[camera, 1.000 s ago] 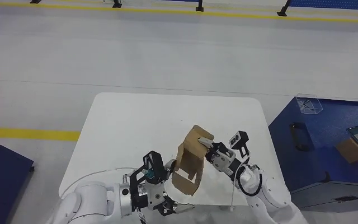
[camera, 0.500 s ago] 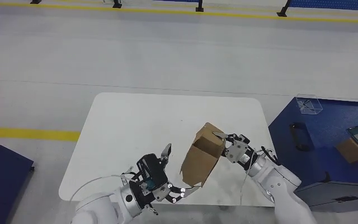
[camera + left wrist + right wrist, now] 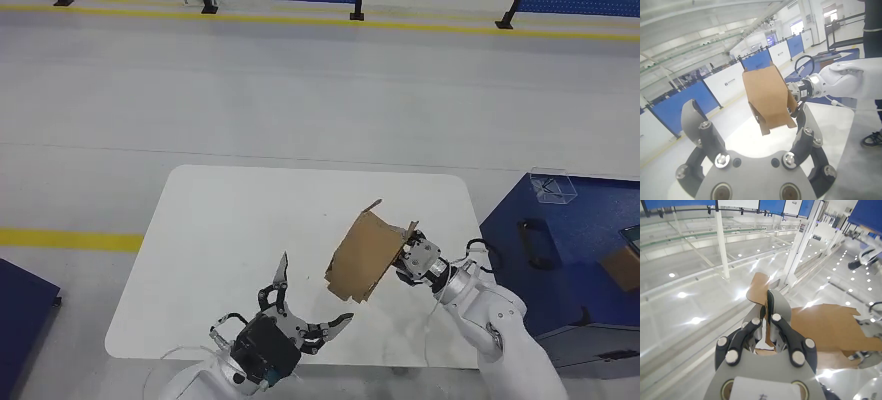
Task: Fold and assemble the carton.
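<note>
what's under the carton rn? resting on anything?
Nothing holds it from below: the carton is in the air, pinched at a flap by the right gripper. Beneath it lies the white table. In the top view the carton covers the spot directly below.

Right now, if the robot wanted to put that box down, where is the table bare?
The table is bare across its far half and all down its left side. The crowded part is the near right: the box hangs over it, clamped in the right jaws, with the left jaws spread open at the near edge close by.
</note>
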### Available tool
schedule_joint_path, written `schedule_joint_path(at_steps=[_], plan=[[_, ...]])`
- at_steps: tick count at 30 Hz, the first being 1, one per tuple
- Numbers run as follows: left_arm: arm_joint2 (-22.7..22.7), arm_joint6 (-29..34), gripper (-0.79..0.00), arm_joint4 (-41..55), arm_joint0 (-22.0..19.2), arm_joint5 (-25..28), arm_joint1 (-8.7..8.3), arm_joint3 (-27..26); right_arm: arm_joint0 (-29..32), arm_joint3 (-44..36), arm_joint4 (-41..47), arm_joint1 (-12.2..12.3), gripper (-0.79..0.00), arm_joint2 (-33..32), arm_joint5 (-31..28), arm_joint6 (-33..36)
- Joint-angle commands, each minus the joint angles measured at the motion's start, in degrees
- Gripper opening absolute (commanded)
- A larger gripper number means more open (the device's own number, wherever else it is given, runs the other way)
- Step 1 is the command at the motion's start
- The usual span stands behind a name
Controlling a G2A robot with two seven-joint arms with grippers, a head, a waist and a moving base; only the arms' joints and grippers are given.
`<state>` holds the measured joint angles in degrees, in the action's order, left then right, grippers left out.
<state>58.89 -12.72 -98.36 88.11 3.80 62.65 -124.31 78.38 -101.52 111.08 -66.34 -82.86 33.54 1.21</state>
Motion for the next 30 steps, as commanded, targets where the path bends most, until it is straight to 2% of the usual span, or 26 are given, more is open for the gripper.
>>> schedule_joint_path(at_steps=[1,3,6,10,16,22,24,25,26,27,30], plan=[[-0.7,-0.2,0.0,-4.3,0.3,-2.6,0.13,1.5,-0.3,0.2,4.2,0.0,-0.785,0.1,1.2,-2.8],[-1.8,0.7,0.0,-7.7,0.1,-5.7,0.45,2.3,-0.5,0.2,6.5,0.0,-0.785,0.4,2.0,-4.6],[-3.7,1.3,0.0,-8.1,-1.0,-6.8,1.04,3.7,-0.5,-0.1,8.5,-0.1,-0.785,0.8,2.4,-6.1],[-5.0,1.2,0.0,-4.3,-2.7,-7.7,1.89,4.5,-0.1,-0.9,8.0,-0.1,-0.785,1.5,2.5,-6.2],[-5.0,2.1,0.0,4.3,-4.7,-7.0,2.89,5.3,0.2,-1.0,8.2,-0.1,-0.785,1.7,2.9,-5.7],[-4.8,2.4,0.0,4.8,-6.2,-6.3,3.42,5.6,0.6,-1.6,8.2,-0.1,-0.785,1.5,3.3,-5.5],[-4.8,2.4,-0.135,4.8,-6.4,-6.6,3.6,5.6,0.8,-1.6,8.1,-0.1,-0.785,1.6,3.3,-5.6],[-4.8,2.4,-0.228,5.0,-6.5,-6.9,3.71,5.6,0.9,-1.7,8.2,-0.1,-0.785,1.7,3.4,-5.5],[-4.8,2.4,-0.416,5.0,-6.6,-7.0,3.8,5.7,0.9,-1.7,8.3,-0.1,-0.785,1.8,3.4,-5.6],[-4.8,2.3,-0.489,5.0,-6.6,-6.9,3.87,5.8,0.9,-1.7,8.3,-0.1,-0.785,1.8,3.4,-5.6],[-4.7,1.7,-0.591,4.7,-6.6,-7.4,4.09,5.9,0.8,-1.6,8.5,-0.1,-0.785,1.9,3.1,-5.7]])
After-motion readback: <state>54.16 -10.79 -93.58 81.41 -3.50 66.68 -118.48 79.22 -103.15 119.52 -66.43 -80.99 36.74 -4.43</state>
